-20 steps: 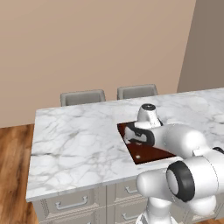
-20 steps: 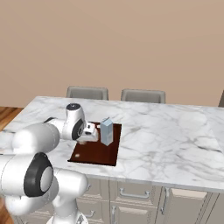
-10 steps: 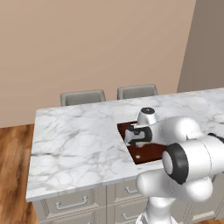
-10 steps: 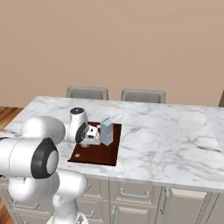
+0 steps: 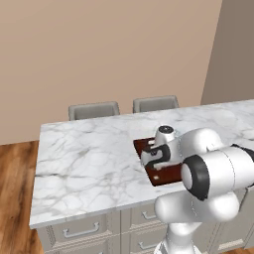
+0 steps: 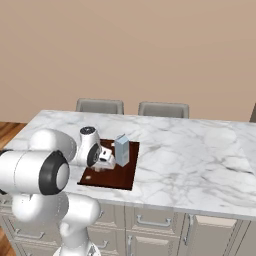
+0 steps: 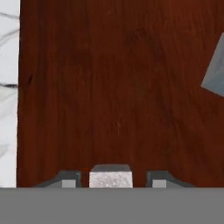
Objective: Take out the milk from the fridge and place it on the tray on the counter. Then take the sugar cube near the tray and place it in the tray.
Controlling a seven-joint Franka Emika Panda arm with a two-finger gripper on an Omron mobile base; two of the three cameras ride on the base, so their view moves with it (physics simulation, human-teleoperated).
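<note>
Left base view: my arm hunches over the tray on the counter, lots of bare marble to the left; right base view: milk stands upright on the tray's far right part, my gripper low just left of it; hand view: sugar cube sits between my spread fingers, gaps both sides, so I reckon it's released; next, lift straight up.

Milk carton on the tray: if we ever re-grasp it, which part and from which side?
Grip the milk across its flat side walls, mid-body, below the gabled top; the sloped peak gives poor purchase. It stands upright by the tray's right edge, so come in level from the robot's side. The pincer and the sugar cube lie left of it; approach clear of them.
</note>
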